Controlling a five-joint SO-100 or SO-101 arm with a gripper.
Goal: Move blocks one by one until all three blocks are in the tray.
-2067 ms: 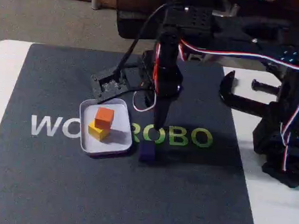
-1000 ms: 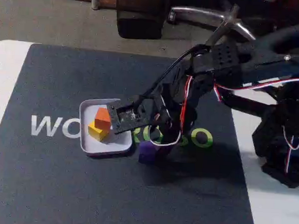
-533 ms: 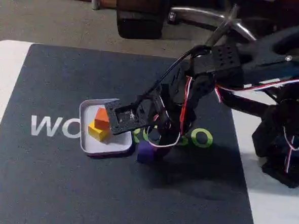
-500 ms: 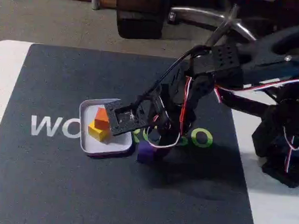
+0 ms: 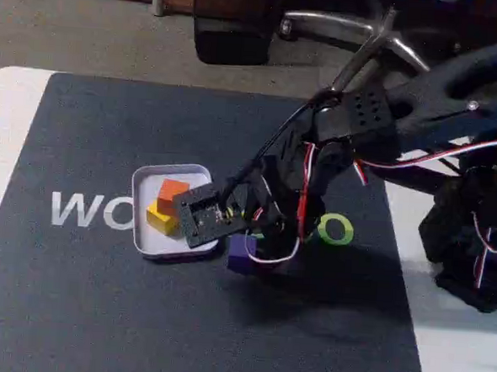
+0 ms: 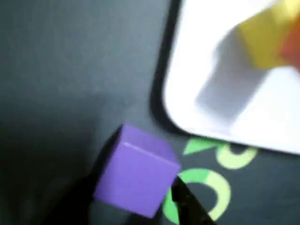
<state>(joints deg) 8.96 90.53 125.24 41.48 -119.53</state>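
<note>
The purple block (image 5: 242,251) sits on the dark mat (image 5: 97,312) just beside the tray (image 5: 144,239), looking light, stiff and easily pinched across its flat sides, though I cannot tell whether the claw (image 5: 266,242) has closed on it.
</note>
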